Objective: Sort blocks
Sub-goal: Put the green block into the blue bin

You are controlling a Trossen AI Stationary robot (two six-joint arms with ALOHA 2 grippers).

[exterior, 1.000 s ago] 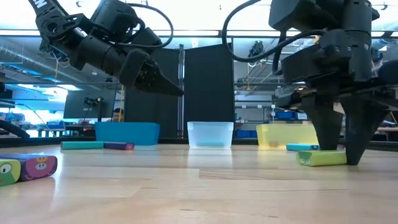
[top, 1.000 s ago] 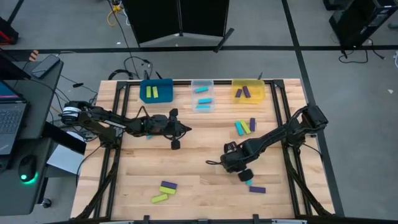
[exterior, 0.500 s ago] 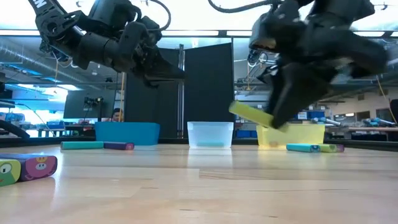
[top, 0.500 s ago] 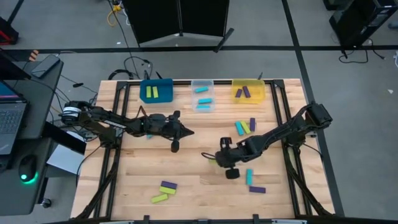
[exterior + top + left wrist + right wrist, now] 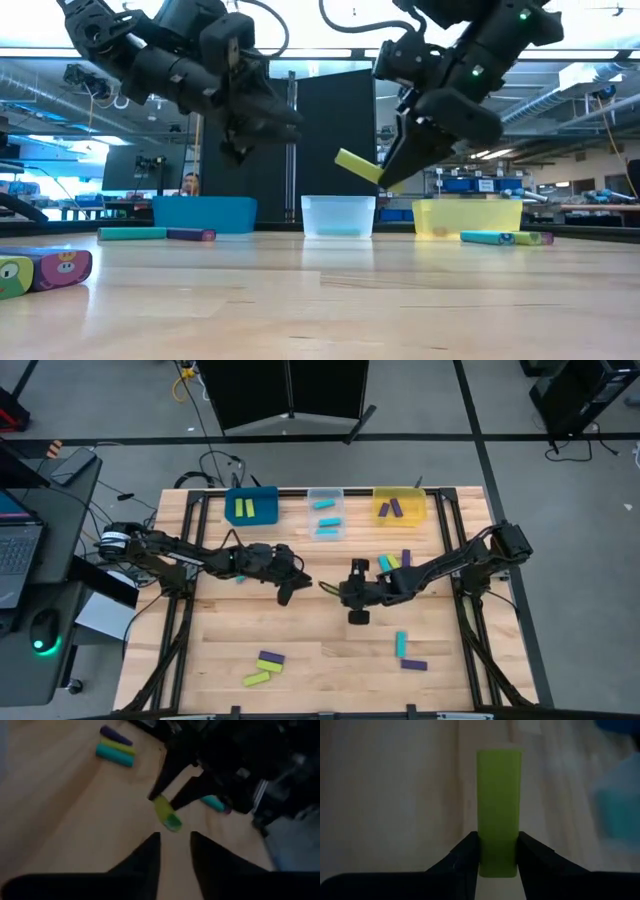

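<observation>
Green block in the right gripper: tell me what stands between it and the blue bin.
The left gripper hovers mid-table, roughly on the line from the green block, clamped in the right gripper, to the blue bin. Nothing else visible stands between them.

Three square bins stand in a row along the far edge of the wooden surface (image 5: 300, 650): a blue bin (image 5: 251, 506), a clear bin (image 5: 325, 513) and a yellow bin (image 5: 399, 506). Off the surface's left side, a laptop (image 5: 15, 555) sits on a dark desk (image 5: 60, 490), near a mouse (image 5: 41, 628).
</observation>
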